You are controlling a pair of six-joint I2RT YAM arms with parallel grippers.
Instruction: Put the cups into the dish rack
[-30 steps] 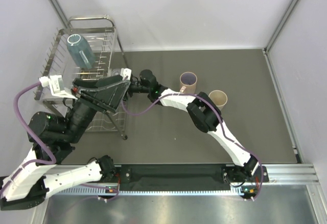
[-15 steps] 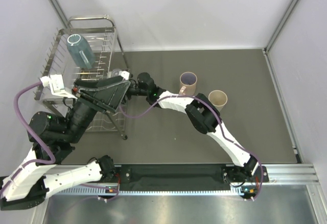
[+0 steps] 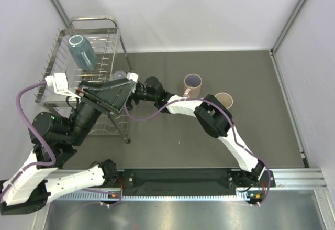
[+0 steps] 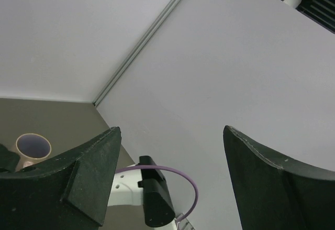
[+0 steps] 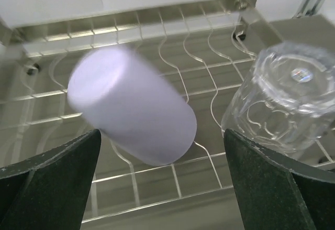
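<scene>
Right gripper (image 5: 161, 135) spread wide, empty, blurred lavender tumbler (image 5: 131, 107) tilted in the rack (image 5: 157, 25) between its fingers, touching neither, glass (image 5: 282, 99) beside it, left gripper (image 4: 171, 130) likewise parted, holding nothing.

We see the dish rack (image 3: 91, 30) at the far left of the dark table (image 3: 261, 115). A teal-blue cup (image 3: 82, 52) lies in its far part. A clear glass (image 3: 119, 75) sits by its right edge. The left arm (image 3: 78, 120) reaches over the rack. The right arm (image 3: 209, 117) stretches across to the rack too. A pink handled mug (image 3: 192, 85) stands on the table. A beige tumbler (image 3: 226, 100) is near it, partly hidden by the right arm.
</scene>
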